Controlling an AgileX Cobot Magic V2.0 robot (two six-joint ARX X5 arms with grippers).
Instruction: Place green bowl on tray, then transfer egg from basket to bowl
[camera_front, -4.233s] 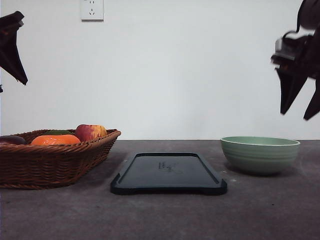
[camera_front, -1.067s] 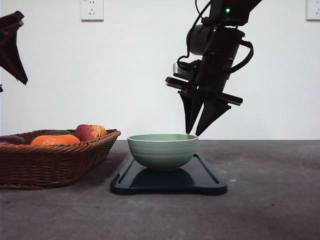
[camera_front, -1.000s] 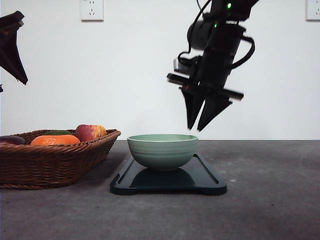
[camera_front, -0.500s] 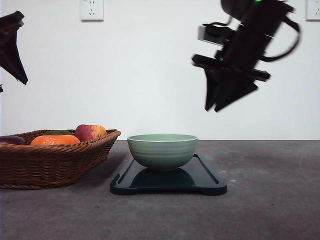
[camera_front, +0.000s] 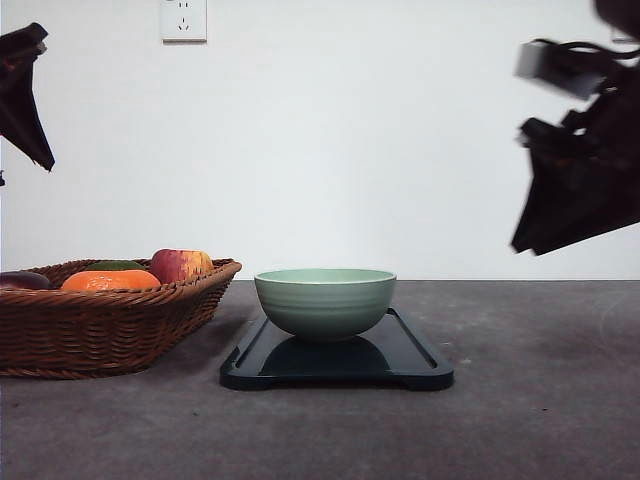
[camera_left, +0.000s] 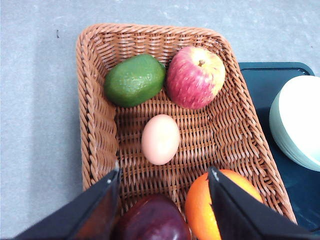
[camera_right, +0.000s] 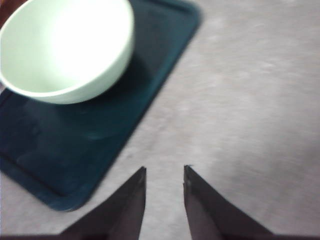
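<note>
On the desk (camera_front: 520, 420), the basket (camera_left: 95, 125) sits left of the tray (camera_front: 410, 365), which carries the green bowl (camera_front: 325, 300). The egg (camera_left: 160, 139) lies mid-basket between fruits: light, smooth, brittle, best pinched gently across its narrow waist. Above it hangs the left end effector (camera_left: 164, 200), spread wide; the right end effector (camera_right: 164, 200), empty, shows a narrow gap.

A dark grey, faintly speckled desk (camera_front: 520, 420) is carrying two things directly on its surface. The basket (camera_front: 100, 325) is sitting at the desk's left edge, and the tray (camera_front: 420, 365) is lying near the middle, just beside the basket but apart from it. The right part of the desk is lying bare out to its right edge.
</note>
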